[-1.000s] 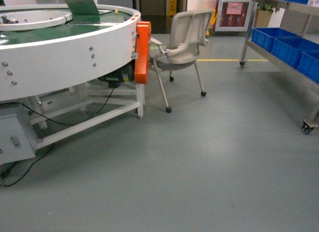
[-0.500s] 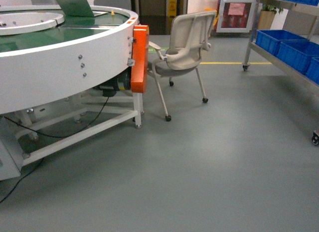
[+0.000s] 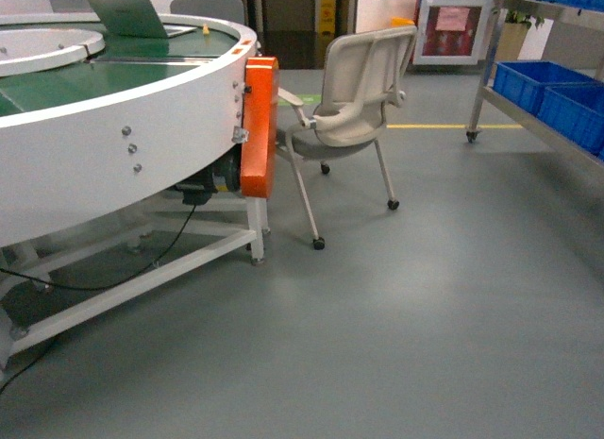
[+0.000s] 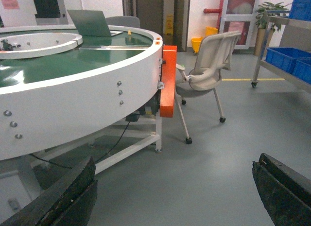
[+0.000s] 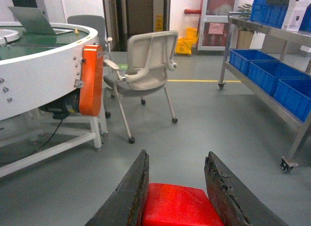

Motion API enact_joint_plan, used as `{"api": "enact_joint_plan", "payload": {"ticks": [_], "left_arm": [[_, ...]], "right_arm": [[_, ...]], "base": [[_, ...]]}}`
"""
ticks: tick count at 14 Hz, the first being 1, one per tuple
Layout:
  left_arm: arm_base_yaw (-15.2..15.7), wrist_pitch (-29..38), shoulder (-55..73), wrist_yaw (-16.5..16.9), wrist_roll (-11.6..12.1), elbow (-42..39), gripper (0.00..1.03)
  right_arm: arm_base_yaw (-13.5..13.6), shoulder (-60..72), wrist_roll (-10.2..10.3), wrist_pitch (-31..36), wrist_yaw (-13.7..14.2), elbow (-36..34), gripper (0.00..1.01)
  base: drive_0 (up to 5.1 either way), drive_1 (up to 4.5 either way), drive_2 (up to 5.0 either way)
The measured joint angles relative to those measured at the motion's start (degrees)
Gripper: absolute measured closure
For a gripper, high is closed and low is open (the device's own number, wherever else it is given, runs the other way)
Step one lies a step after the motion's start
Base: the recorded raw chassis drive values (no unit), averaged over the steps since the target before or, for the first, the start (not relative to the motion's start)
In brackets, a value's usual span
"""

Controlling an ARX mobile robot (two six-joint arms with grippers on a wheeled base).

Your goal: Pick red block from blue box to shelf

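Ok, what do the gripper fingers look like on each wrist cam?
Both pairs are black, flat and tapering. The right gripper fingers look scuffed and pitted along their edges. Of the left gripper only two dark finger tips show, at the lower corners. No cables or markings visible.

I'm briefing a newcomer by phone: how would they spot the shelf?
Look right of the round white conveyor table and the beige chair. The shelf stands along the right wall: shiny steel on castor wheels, the only thing holding dark blue crates.
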Motion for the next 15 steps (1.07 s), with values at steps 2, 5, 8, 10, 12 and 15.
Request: {"api": "enact_joint_plan", "payload": {"ticks": [2, 5, 8, 10, 12, 15], "left_arm": [[0.0, 0.0, 0.0, -0.2, 0.0, 0.0, 0.05], [0.0, 0.1, 0.0, -0.1, 0.0, 0.0, 0.05], [0.0, -0.2, 0.0, -0.1, 0.0, 0.0, 0.05], [0.1, 0.1, 0.0, -0.1, 0.0, 0.0, 0.05], [0.0, 0.0, 0.0, -0.1, 0.0, 0.0, 0.05], [0.0, 0.0, 0.0, 0.0, 0.0, 0.0, 0.05]], "right_arm": [[0.0, 0.0, 0.0, -0.1, 0.0, 0.0, 0.73], [0.0, 0.0, 0.0, 0.1, 0.0, 0.0, 0.73], [0.0, 0.0, 0.0, -0.1, 0.0, 0.0, 0.73], [0.0, 0.0, 0.0, -0.2, 0.0, 0.0, 0.73], [0.0, 0.0, 0.0, -0.2, 0.0, 0.0, 0.73], [0.0, 0.0, 0.0, -0.2, 0.0, 0.0, 0.73]], "base": [[0.0, 4.14, -4.2], [0.0, 4.14, -4.2], [0.0, 4.14, -4.2], [0.0, 4.14, -4.2], [-1.8, -1.77, -1.8], [-1.8, -1.77, -1.8]]}}
